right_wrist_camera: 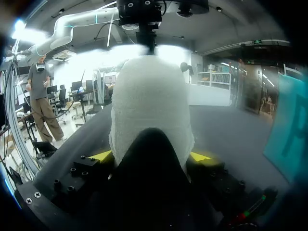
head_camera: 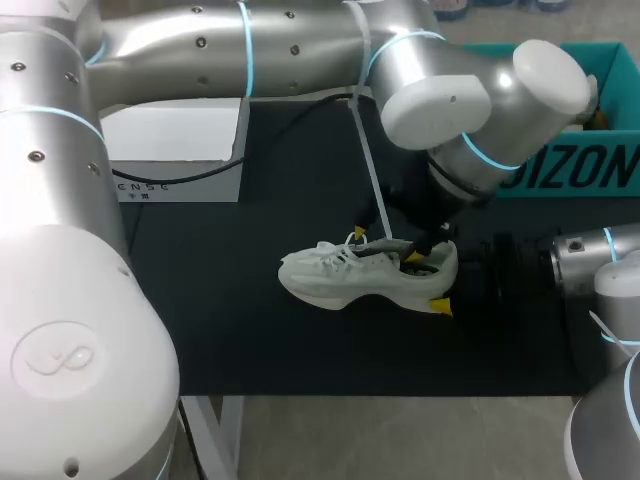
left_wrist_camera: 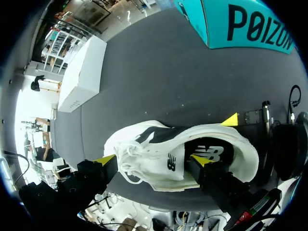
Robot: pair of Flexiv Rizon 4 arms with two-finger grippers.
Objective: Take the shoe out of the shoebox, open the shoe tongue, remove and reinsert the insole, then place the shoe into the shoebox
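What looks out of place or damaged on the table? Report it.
Nothing stands out. The white mesh sneaker stands upright on its sole on the black mat, its heel clamped in the right gripper, with the left gripper over its tongue.

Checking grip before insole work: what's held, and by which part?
Right gripper holds the white sneaker by its heel; the left gripper's hold cannot be told.

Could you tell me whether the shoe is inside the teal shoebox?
No, the shoe is over the black mat, outside the teal shoebox.
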